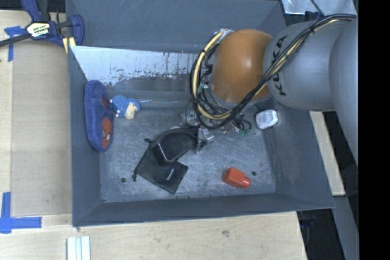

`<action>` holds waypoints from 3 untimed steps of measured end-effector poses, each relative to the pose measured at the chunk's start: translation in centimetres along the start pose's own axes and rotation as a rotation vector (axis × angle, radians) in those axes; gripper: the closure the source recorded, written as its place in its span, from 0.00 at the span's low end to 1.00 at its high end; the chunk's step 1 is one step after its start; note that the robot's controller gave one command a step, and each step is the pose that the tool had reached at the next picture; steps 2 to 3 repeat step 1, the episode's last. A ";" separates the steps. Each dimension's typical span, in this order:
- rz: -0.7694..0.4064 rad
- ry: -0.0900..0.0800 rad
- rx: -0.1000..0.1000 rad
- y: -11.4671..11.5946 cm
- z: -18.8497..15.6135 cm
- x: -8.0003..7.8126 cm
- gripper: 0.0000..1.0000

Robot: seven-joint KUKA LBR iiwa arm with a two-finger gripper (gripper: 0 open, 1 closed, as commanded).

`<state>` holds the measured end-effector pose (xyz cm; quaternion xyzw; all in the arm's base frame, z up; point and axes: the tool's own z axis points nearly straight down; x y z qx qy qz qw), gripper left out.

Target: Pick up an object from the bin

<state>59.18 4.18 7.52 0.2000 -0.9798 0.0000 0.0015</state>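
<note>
Tool (200, 134) is down low in the grey bin (177, 24), at the upper right end of the black pouch (159, 172). It sits at or just over the pouch's raised, rounded part. Can't tell if it is touching.

Tool state: cannot tell. The orange cover (241, 67) and the cable loops (203, 73) sit right above it and hide most of it, so spread or pressed together is not readable. Nothing is visibly pinched.

The pouch is flat and dark, lying on the bin floor at a slant, lower corner toward the front wall.

Around it, all relative to the pouch:
- Red block (236, 178): to the right, near the front wall, well apart, lying alone.
- White lump (266, 119): up and to the right, past the tool, partly under the arm (317, 70).
- Small blue-and-cream toy (125, 108): up and to the left, apart from the pouch.
- Blue slipper-like thing (96, 115) with a red patch: further left, leaning against the left wall, just beside the toy.

In the way: only the robot's own cover and cables block the view of the contact spot. The floor right around the pouch is bare.
</note>
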 end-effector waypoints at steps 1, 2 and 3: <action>0.023 -0.008 0.004 -0.7 -12.5 -0.4 1.00; 0.023 -0.008 0.004 -0.7 -12.5 -0.4 1.00; 0.023 -0.008 0.004 -0.7 -12.5 -0.4 1.00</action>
